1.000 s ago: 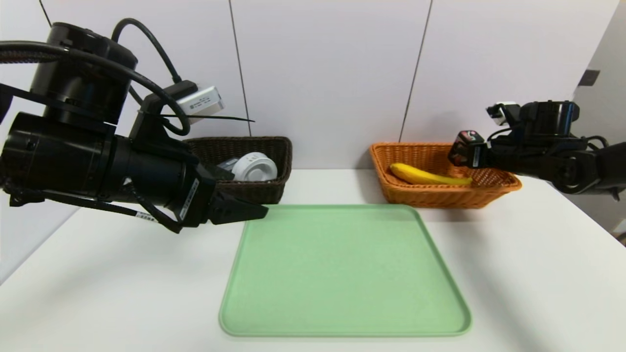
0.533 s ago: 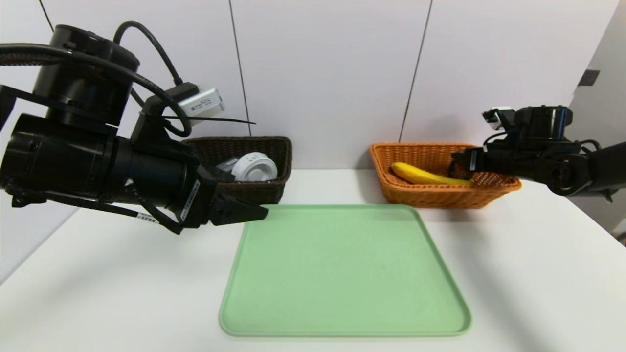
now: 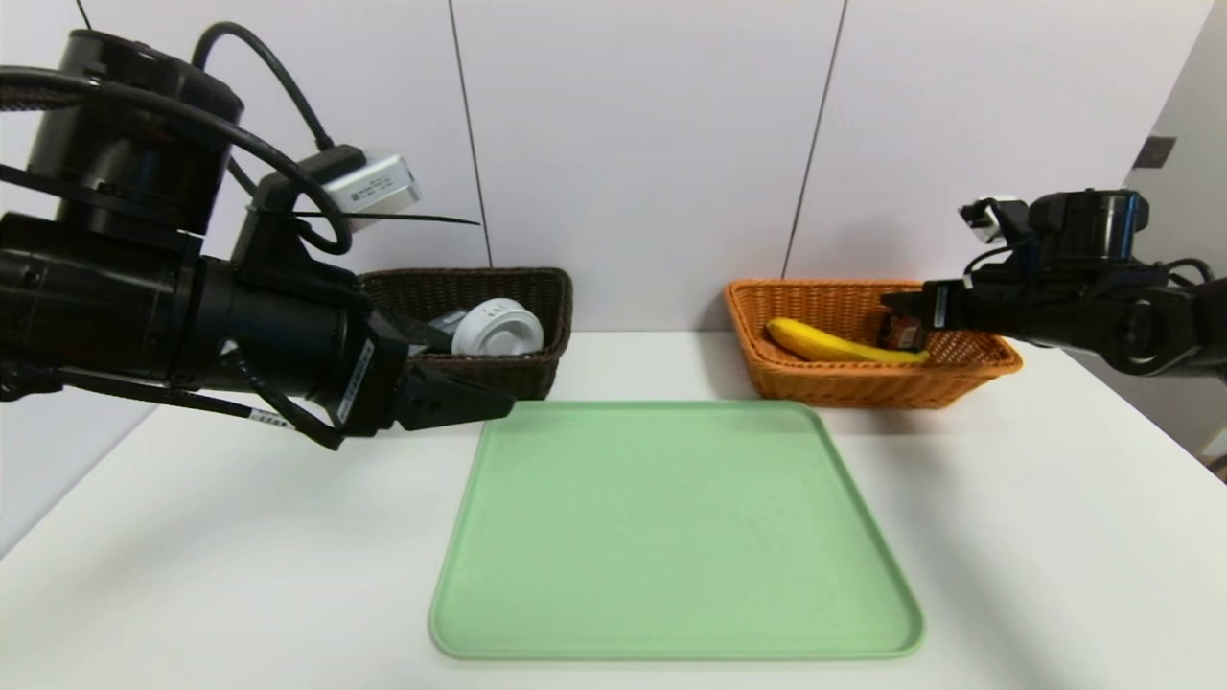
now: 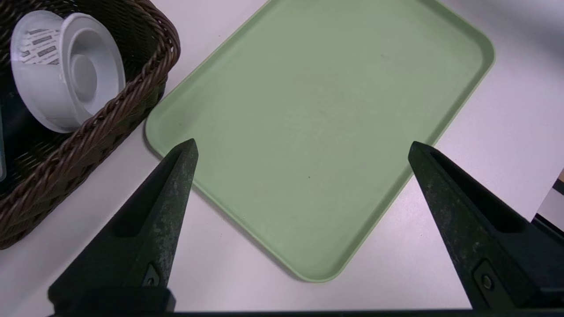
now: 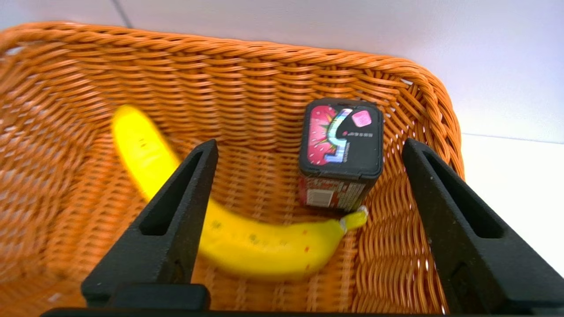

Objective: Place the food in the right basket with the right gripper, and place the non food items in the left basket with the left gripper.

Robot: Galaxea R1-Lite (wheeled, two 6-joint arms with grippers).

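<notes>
In the orange right basket point(image 3: 863, 385) point(image 5: 246, 66) lie a yellow banana point(image 3: 832, 345) point(image 5: 246, 246) and a black snack box with a pink label point(image 3: 899, 332) point(image 5: 340, 145). The box stands free against the basket's wall by the banana's stem. My right gripper point(image 3: 906, 309) point(image 5: 309, 143) hovers just above the basket, open, with nothing between its fingers. The brown left basket point(image 3: 542, 287) point(image 4: 110, 127) holds a white round container point(image 3: 498, 329) point(image 4: 66, 75). My left gripper point(image 3: 479, 407) point(image 4: 303, 144) hangs open and empty in front of that basket, by the tray's far-left corner.
A green tray point(image 3: 671, 537) point(image 4: 317, 110) with nothing on it lies on the white table point(image 3: 1054, 537) between and in front of the two baskets. A white wall stands right behind the baskets.
My right gripper lowered the snack box into the orange basket, opened and let it go, then rose a little. The left arm drifted slightly left and stayed open.
</notes>
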